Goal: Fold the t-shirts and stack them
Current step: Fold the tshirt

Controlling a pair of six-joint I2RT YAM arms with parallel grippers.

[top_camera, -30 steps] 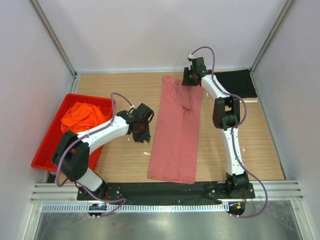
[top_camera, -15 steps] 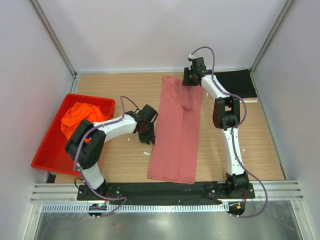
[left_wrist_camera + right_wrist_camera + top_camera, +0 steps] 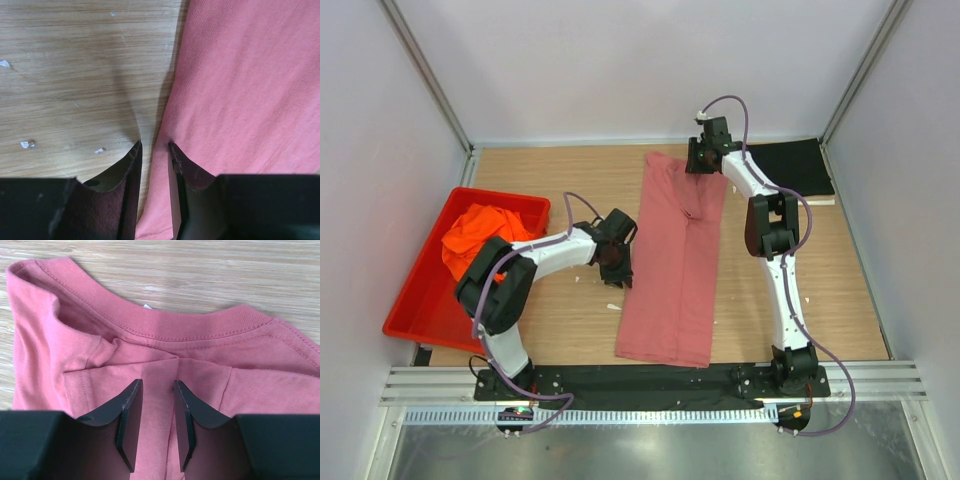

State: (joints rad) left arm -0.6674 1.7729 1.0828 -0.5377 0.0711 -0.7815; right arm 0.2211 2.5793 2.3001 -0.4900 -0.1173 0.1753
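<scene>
My left pincer narrow, straddling side hem of rose shirt; my right pincer narrow below collar; likely readying next fold; grip unconfirmed

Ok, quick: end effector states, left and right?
Left end effector: slightly open, straddling the rose-red t-shirt at its side edge, not clamped.
Right end effector: slightly open over the same shirt, just below its collar, not clamped.

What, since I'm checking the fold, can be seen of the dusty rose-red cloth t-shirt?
The dusty rose-red knit t-shirt lies flat on the wooden table, folded lengthwise into a long strip, ribbed collar at the far end. The right gripper is poised by the collar; the left gripper straddles its left edge.
</scene>
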